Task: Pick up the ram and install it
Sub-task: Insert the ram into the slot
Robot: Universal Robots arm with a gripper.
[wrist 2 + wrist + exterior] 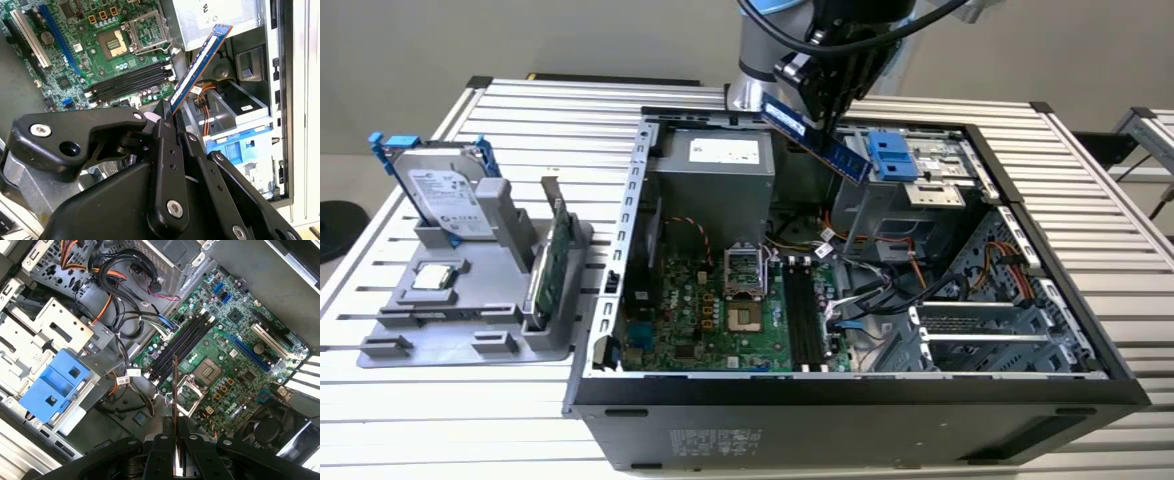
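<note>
**Ram stick held in the air over the open case**

I see the grey arm [767,45] reaching down from above over the far side of the open black computer case [635,215], which lies on its side on the slatted metal bench [1107,230]. The wrist points downward into the case. The black fingers [834,85] are clamped on the middle of the long, thin blue ram stick [817,140].

In the exterior view the stick hangs tilted, one end sloping down toward the exterior view's right, near the blue plastic drive bracket [891,155] and mostly to the right of the grey power supply box [714,165]. It touches nothing but the fingers.

In the second wrist view the ram stick [200,65] juts out from the fingers [167,150] over the case interior. In the first wrist view I see the stick [175,400] edge-on, rising from between the fingers [160,452]. Beyond it lie the green motherboard [235,340] and its black memory slots [182,342], well apart from the stick.
</note>
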